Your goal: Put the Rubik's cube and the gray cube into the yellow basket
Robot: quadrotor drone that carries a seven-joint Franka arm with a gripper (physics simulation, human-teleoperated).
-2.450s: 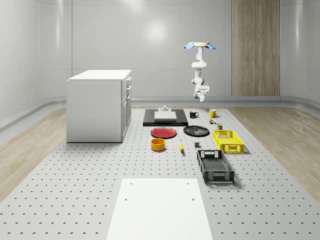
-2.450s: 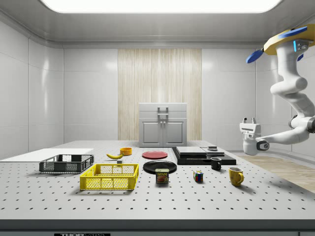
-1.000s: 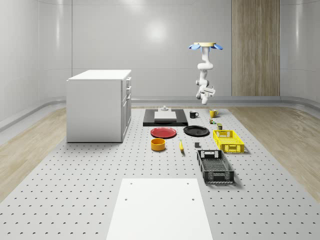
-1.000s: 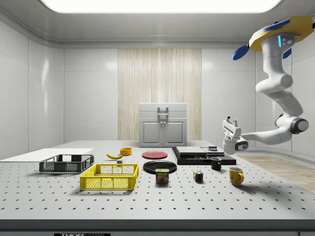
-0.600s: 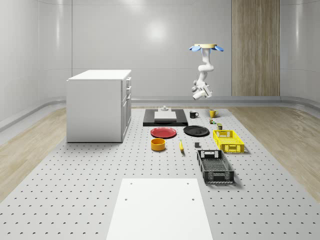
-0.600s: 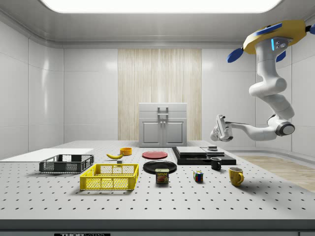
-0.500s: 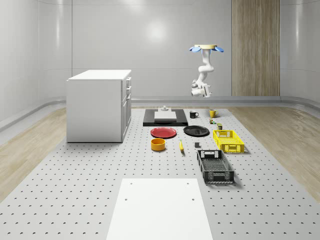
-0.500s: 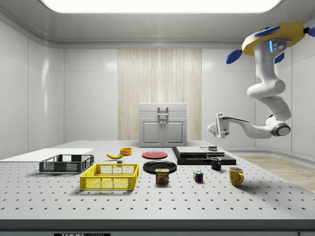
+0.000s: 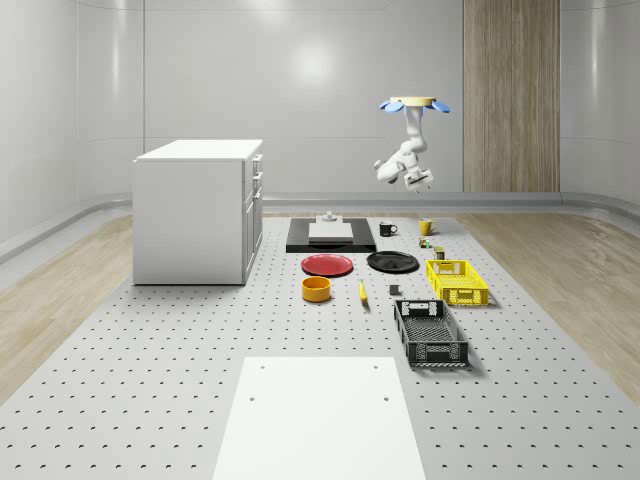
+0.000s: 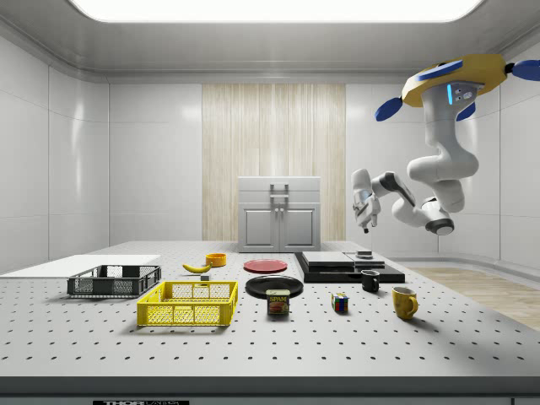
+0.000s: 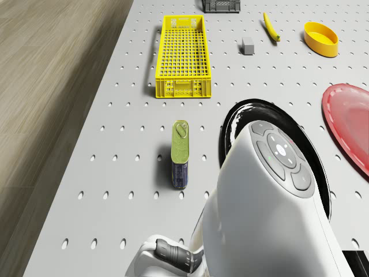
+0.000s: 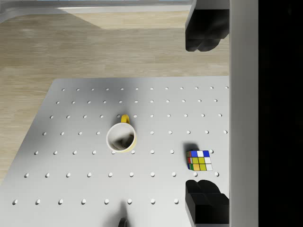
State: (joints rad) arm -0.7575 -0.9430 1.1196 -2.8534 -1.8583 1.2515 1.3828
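Perforated table — Rubik's cube below, between the spread fingers.

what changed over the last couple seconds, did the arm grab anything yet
Nothing grabbed yet. In the side view the drone drifted toward that view's left, hovering over the table's far end, while the arm folded up: the tool rose, swung toward that view's left and now points down, fingers open and empty. The Rubik's cube, gray cube, yellow basket and yellow mug have not moved.

Rubik's cube beside mug
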